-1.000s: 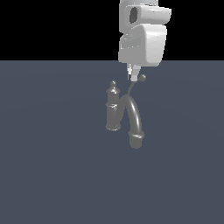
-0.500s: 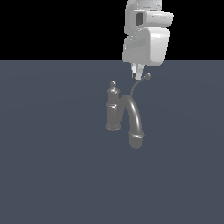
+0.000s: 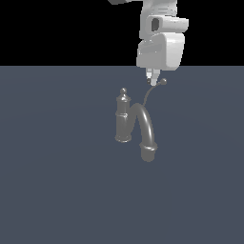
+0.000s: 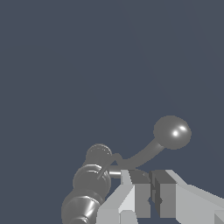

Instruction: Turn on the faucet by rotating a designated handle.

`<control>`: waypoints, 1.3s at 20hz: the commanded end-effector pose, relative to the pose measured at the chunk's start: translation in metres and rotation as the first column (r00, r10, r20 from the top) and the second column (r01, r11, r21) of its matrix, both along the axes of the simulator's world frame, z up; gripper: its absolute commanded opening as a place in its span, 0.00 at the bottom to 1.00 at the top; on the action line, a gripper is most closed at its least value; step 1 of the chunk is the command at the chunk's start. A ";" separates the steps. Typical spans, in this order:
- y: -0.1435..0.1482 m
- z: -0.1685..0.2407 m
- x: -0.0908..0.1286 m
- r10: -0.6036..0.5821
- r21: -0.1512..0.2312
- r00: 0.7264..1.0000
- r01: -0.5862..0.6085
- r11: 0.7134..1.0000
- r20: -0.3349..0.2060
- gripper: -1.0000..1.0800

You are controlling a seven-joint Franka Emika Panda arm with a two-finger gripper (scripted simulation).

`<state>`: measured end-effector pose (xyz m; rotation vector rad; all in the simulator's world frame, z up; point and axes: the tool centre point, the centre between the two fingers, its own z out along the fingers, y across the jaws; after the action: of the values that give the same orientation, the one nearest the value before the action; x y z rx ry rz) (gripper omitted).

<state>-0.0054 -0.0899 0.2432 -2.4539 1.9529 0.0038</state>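
Observation:
The grey metallic faucet (image 3: 123,119) stands upright on the floor, its thick arched spout (image 3: 146,129) curving down toward the exterior view's right. The thin curved handle (image 3: 148,95) rises from the post to a ball tip (image 3: 163,81). My gripper (image 3: 152,80) hangs just above, its fingertips right beside the ball tip on the exterior view's left. In the wrist view the gripper (image 4: 151,194) is shut with nothing between the fingers (image 4: 135,192). The handle (image 4: 146,154) and its ball (image 4: 172,131) lie just past them, and the post (image 4: 89,183) is to one side.
A flat dark grey floor (image 3: 57,181) spreads all around the faucet. The white arm (image 3: 161,47) comes down from above, behind the faucet.
My gripper has shifted toward the exterior view's right. The handle's ball tip has swung a little the same way with it.

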 end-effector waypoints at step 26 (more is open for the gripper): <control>-0.009 -0.001 0.070 -0.019 -0.001 1.000 0.019 1.000 -0.001 0.00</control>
<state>0.0589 -0.0915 0.2435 -2.4467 1.9622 0.0120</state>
